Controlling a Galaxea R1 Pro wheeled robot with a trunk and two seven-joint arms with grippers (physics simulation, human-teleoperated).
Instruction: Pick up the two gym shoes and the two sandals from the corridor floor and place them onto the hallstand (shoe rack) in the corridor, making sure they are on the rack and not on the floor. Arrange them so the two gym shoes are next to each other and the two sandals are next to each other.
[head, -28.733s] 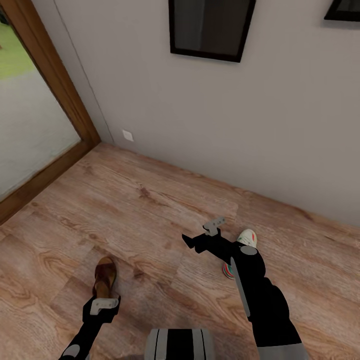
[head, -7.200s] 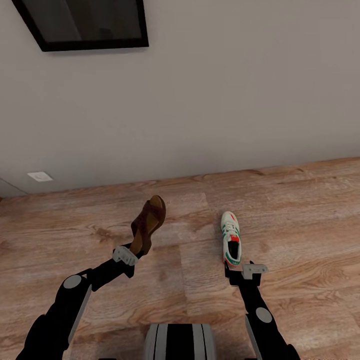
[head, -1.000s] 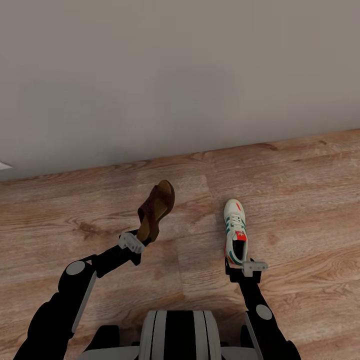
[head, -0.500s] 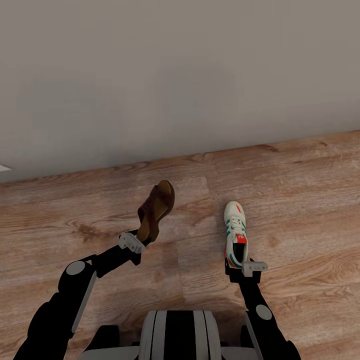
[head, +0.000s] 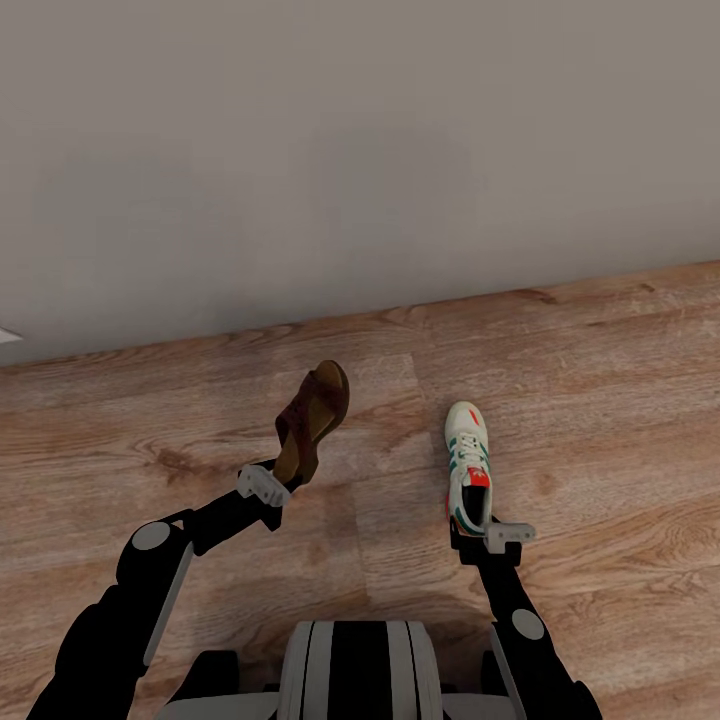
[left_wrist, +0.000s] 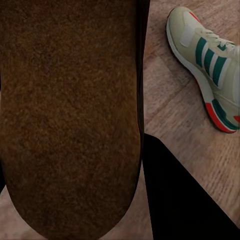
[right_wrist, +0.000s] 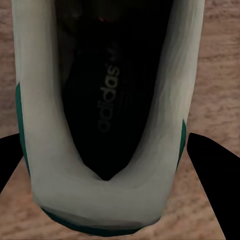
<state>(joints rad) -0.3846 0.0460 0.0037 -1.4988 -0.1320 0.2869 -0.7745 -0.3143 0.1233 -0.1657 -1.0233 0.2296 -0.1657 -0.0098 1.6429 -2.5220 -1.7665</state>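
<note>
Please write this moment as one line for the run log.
left gripper: holds sandal | right gripper: holds gym shoe at heel | below: corridor floor | hallstand: not reached

Flat, even simulated light; soft faint shadows, slightly blurry wrist close-ups.

The corridor floor (head: 600, 400) before me: light brown wood-grain planks running up to the foot of a plain grey wall (head: 360, 150); I cannot tell whether the gym shoe (head: 468, 465), toe toward the wall, rests on the boards or hangs just above them; in my left wrist view the same planks (left_wrist: 195, 135) lie under that shoe (left_wrist: 207, 60).
</note>
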